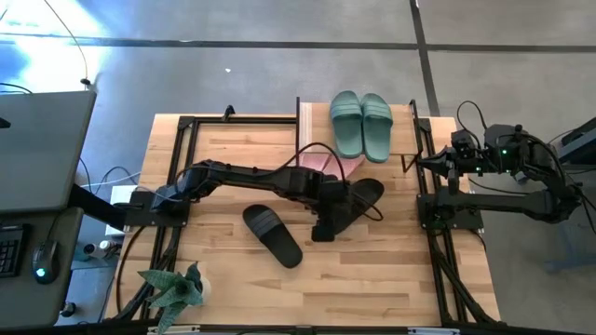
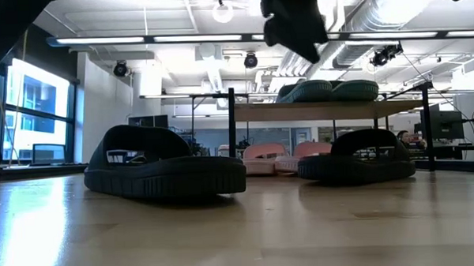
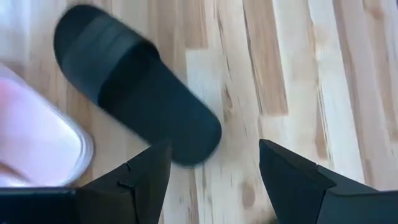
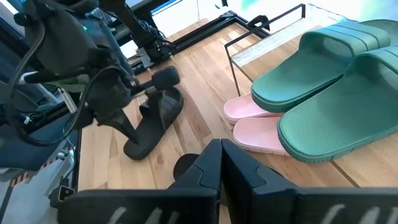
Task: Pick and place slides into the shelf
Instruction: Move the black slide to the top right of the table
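The pale wooden plank counter (image 1: pixel 372 279) carries a small two-level shelf (image 1: pixel 312 116) with thin black metal uprights at its far edge. Two sage green rubber slides (image 1: pixel 361 124) sit side by side on the shelf's light wooden top board. On the lower level rest two pink slides (image 2: pixel 273 157) (partly hidden from above). Directly on the counter lie two black slides: one (image 1: pixel 272 234) towards the near left, the other (image 1: pixel 358 201) just before the shelf. A green potted plant (image 1: pixel 175 290) stands at the near left corner.
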Controlling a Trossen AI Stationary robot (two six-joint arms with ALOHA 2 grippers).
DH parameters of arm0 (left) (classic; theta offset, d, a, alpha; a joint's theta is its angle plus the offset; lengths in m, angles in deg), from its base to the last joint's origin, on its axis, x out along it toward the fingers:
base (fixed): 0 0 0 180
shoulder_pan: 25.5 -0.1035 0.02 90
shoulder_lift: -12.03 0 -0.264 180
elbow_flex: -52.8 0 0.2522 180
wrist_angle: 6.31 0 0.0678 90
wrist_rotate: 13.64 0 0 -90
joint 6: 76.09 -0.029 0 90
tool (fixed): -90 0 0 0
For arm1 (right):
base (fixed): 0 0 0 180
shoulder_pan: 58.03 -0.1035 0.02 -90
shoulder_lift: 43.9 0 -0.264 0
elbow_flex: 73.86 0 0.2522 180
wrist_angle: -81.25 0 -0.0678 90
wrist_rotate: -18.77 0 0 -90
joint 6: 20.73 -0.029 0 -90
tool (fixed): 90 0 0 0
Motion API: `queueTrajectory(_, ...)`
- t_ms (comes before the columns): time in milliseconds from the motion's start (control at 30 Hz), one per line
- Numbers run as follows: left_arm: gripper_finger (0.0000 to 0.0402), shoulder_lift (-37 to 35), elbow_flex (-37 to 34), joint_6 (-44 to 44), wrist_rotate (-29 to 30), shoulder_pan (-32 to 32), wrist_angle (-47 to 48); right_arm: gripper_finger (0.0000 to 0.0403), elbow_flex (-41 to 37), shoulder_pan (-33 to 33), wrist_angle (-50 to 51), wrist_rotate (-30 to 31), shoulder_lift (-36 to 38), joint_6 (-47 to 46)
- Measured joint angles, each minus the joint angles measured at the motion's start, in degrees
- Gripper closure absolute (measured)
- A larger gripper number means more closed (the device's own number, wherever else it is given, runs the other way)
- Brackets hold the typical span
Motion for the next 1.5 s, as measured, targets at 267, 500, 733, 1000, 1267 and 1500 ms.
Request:
queueTrajectory(267,0.0175,-3.03,0.00,3.14,-0.27,0.98,5.92,0.0401,0.00,-0.02,0.02,-0.02,0.00,0.00)
queueTrajectory(500,0.0175,-6.43,0.02,6.28,-0.03,3.20,10.46,0.0401,0.02,0.00,-0.01,0.00,0.02,0.00)
queueTrajectory(733,0.0175,-9.68,-0.07,13.32,11.52,5.73,20.55,0.0401,0.02,0.01,0.00,0.00,0.04,0.00)
queueTrajectory(1000,0.0175,-10.75,-0.07,23.41,19.58,8.07,28.77,0.0401,0.00,0.01,0.00,0.00,0.00,0.00)
queueTrajectory(1267,0.0175,-11.30,-0.07,25.54,19.92,10.53,28.74,0.0401,0.00,-0.02,0.00,0.00,0.00,0.00)
queueTrajectory(1500,0.0175,-11.78,-0.09,24.45,16.62,11.12,28.73,0.0401,0.02,-0.01,0.01,0.00,0.00,0.00)
